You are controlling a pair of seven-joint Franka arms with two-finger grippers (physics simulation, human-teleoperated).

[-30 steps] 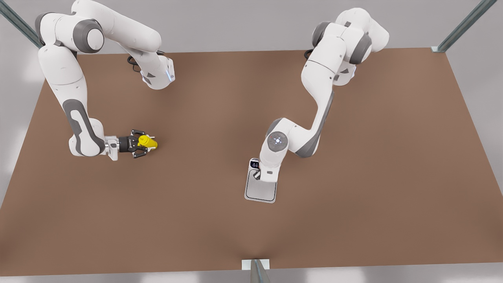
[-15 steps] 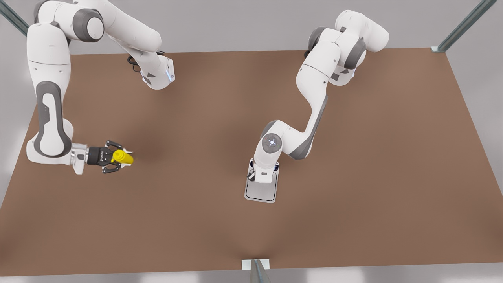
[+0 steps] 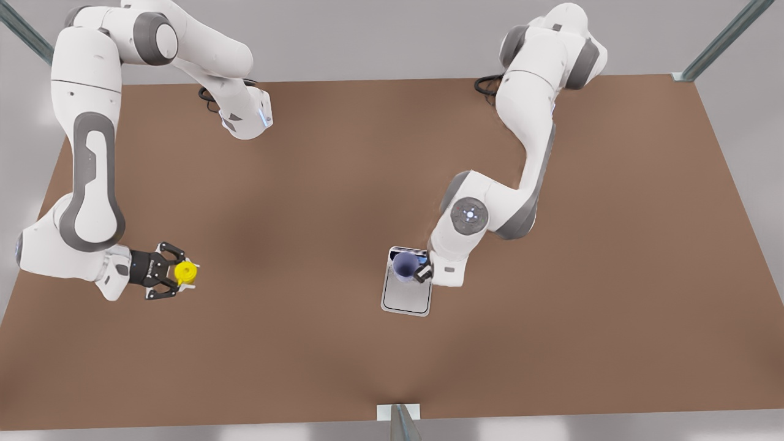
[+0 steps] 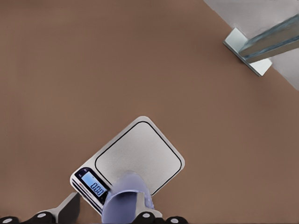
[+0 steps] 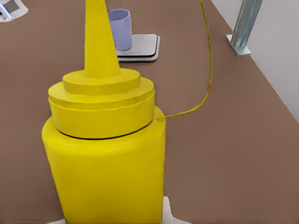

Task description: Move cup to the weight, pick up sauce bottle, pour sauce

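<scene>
Cup (image 3: 405, 266) upright on weight (image 3: 407, 298), left gripper (image 3: 421, 270) beside it – grip unclear; right gripper (image 3: 174, 278) clamps sauce bottle (image 3: 185, 271).

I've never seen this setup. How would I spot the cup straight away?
Start at the brown table and find the flat silver scale near its middle. The cup stands on the scale's display end, beside the left gripper. It is a small lavender-blue tumbler without a handle, unlike the yellow sauce bottle.
</scene>
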